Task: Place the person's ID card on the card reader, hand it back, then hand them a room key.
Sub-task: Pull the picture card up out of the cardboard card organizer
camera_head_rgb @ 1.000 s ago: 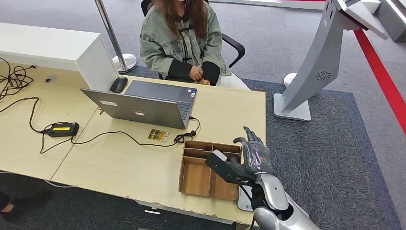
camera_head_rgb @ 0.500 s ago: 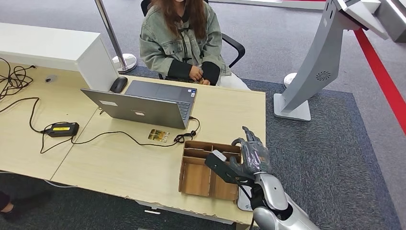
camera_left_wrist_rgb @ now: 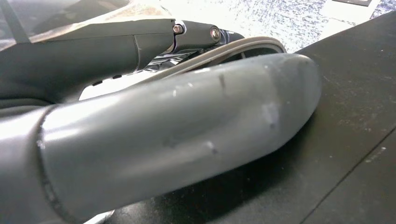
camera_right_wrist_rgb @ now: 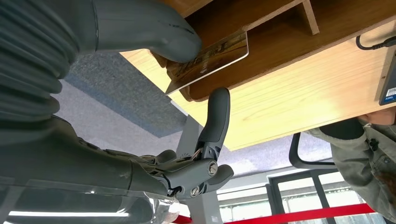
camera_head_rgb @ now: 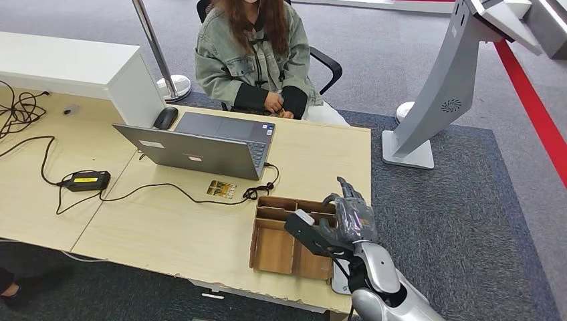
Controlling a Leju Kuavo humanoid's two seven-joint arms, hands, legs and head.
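The right hand [camera_head_rgb: 349, 217] hangs over the far right corner of the wooden tray [camera_head_rgb: 273, 249], a flat brown box cut into compartments by thin plywood walls. From the right wrist camera, the thick grey thumb presses on a glossy card [camera_right_wrist_rgb: 210, 58] with rounded corners and a gold-brown print, which lies against the tray's edge. One dark finger [camera_right_wrist_rgb: 215, 119] points straight up just below the card, apart from it. Whether the hand actually grips the card or merely touches it is hard to tell.

A second small printed card [camera_head_rgb: 221, 189] lies flat on the pale wood-grain tabletop [camera_head_rgb: 167, 227], between the tray and the open grey laptop [camera_head_rgb: 200, 147]. A black cable [camera_head_rgb: 160, 190] snakes past it to a black power brick [camera_head_rgb: 85, 180].

Across the tabletop sits a person [camera_head_rgb: 257, 57] in a faded denim jacket, hands folded together.

The left hand [camera_left_wrist_rgb: 177, 126] shows as a smooth, scuffed grey thumb over a dark surface; its fingers' state cannot be told.
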